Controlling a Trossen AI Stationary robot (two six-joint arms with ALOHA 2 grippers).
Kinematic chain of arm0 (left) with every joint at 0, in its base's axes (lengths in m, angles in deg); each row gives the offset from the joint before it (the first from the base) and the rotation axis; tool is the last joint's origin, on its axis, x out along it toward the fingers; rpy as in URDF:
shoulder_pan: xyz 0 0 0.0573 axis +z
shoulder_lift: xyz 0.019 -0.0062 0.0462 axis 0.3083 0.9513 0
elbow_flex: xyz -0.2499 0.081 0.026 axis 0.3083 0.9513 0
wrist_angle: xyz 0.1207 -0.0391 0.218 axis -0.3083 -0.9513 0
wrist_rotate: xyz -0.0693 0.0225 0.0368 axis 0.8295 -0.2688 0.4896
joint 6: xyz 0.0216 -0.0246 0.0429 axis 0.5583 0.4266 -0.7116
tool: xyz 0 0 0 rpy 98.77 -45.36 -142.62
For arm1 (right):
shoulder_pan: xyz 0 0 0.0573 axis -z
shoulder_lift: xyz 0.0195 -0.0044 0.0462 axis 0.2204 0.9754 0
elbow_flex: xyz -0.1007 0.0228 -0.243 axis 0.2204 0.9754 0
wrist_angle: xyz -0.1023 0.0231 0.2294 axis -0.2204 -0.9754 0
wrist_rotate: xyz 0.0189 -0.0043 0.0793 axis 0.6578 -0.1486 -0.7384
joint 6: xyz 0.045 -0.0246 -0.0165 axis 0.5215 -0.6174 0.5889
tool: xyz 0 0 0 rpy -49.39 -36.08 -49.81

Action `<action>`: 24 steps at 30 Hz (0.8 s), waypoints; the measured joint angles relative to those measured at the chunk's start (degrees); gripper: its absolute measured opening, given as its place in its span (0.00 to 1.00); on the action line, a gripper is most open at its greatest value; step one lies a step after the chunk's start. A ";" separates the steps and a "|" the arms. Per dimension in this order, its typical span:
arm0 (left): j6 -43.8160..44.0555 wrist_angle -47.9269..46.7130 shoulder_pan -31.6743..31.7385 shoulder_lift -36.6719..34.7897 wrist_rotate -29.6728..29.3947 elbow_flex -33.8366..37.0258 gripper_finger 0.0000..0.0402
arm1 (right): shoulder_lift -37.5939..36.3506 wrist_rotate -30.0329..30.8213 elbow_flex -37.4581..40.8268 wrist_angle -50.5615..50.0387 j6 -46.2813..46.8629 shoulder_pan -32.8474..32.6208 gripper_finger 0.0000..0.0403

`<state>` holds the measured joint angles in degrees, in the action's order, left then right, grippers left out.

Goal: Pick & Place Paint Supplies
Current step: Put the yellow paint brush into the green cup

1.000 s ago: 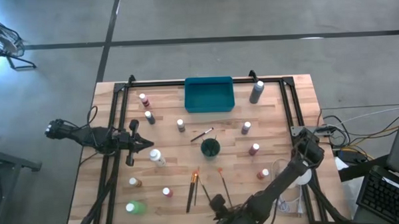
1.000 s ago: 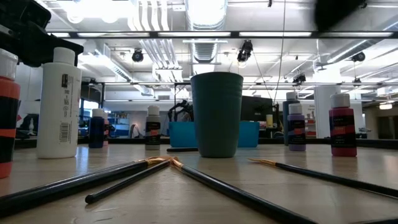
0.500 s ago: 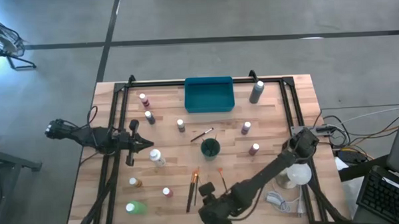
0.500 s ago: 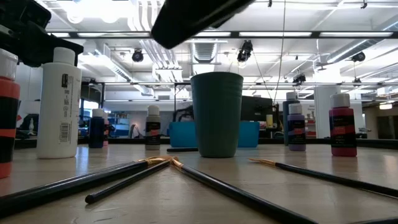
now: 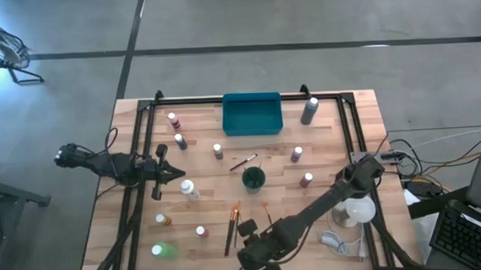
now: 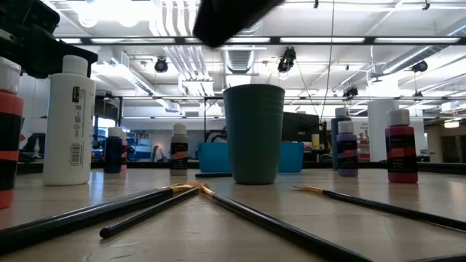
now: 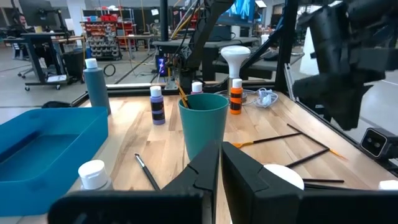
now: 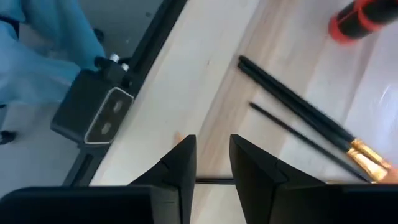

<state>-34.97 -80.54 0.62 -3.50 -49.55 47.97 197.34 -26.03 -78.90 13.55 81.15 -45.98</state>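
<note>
- High view: my right pincer (image 5: 251,248) hangs over the near edge of the counter (image 5: 360,115), just beside the paintbrushes (image 5: 232,226). I judge I brought it here to take a brush first, since they lie flat and bunched. The dark green cup (image 5: 253,179) stands just beyond them, the teal tray (image 5: 252,114) farther still. My left pincer (image 5: 176,174) waits off to the side, next to the white bottle (image 5: 189,188).
- Low view: the brushes (image 6: 156,198) lie fanned on the counter, tips meeting in front of the cup (image 6: 254,133). None is lifted.
- Left wrist view: the left pincer's (image 7: 220,163) jaws are pressed together on nothing, pointed at the cup (image 7: 203,124); it is parked.
- Right wrist view: the right pincer (image 8: 211,153) shows a narrow gap between its jaws, nothing clamped. A thin brush handle (image 8: 217,181) crosses right at its tips, the two dark brushes (image 8: 298,111) lie just ahead.
</note>
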 joint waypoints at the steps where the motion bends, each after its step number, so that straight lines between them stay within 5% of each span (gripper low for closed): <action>1: 0.01 0.00 0.01 0.00 0.00 0.00 0.06 | 0.16 -0.23 0.00 -0.77 0.07 0.16 0.23; 11: -0.01 -0.01 0.01 0.07 -0.02 -0.01 0.06 | 1.00 -4.91 0.60 -6.57 4.05 1.23 0.31; 24: 0.00 0.00 0.00 0.07 0.00 0.01 0.06 | 1.00 -5.12 2.40 5.47 2.41 -0.55 0.27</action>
<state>-34.97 -80.55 0.62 -3.44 -49.54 47.98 198.34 -31.14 -76.51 19.02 83.55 -46.53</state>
